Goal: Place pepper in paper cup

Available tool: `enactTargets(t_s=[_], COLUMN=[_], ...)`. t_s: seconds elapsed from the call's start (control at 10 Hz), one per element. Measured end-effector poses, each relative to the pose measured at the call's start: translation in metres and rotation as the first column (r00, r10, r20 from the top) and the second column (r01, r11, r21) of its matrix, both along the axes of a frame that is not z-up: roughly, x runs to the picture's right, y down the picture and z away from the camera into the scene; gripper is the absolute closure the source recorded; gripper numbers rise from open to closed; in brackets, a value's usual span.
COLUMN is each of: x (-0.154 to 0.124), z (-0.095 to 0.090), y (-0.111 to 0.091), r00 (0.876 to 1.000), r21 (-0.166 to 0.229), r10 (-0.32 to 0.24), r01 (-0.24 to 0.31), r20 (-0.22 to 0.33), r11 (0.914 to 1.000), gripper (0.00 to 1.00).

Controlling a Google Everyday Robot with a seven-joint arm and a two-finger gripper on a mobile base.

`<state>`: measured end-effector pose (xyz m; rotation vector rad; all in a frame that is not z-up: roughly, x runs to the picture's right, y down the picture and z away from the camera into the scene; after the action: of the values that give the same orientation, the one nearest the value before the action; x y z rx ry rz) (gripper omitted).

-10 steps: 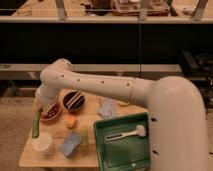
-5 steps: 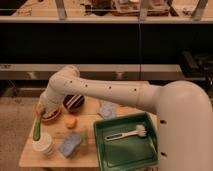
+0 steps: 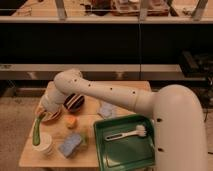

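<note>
The green pepper (image 3: pixel 37 130) hangs nearly upright from my gripper (image 3: pixel 41 114), which is shut on its upper end at the table's left. Its lower tip reaches the rim of the white paper cup (image 3: pixel 44 144), which stands near the table's front left corner. My white arm (image 3: pixel 100 92) reaches across the table from the right.
An orange-red bowl (image 3: pixel 50 115) and a dark striped bowl (image 3: pixel 74 101) sit behind the cup. A small orange item (image 3: pixel 71 121), a blue sponge (image 3: pixel 70 145), a light cloth (image 3: pixel 106 110) and a green tray (image 3: pixel 125 142) holding a white brush (image 3: pixel 127 134) lie to the right.
My gripper has moved slightly down with the pepper, keeping its lower tip near the paper cup's rim.
</note>
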<state>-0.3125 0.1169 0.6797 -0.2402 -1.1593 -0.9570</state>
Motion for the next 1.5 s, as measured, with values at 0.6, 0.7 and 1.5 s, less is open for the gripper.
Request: enactTargets(t_s=[0.6,0.7,1.5], x=[-0.013,-0.012,-0.01], z=[0.003,0.003,0.003], y=[-0.002,-0.003,-0.005], r00=[0.996,0.997,0.984], r21=[0.05,0.05,0.179], r10=[-0.047,-0.045,-0.035], r01=[0.043,0.041,0.002], r20=[0.071,0.069,0.177], r11=[0.9978,0.9979,0.9838], gripper=[0.96,0.96,0.96])
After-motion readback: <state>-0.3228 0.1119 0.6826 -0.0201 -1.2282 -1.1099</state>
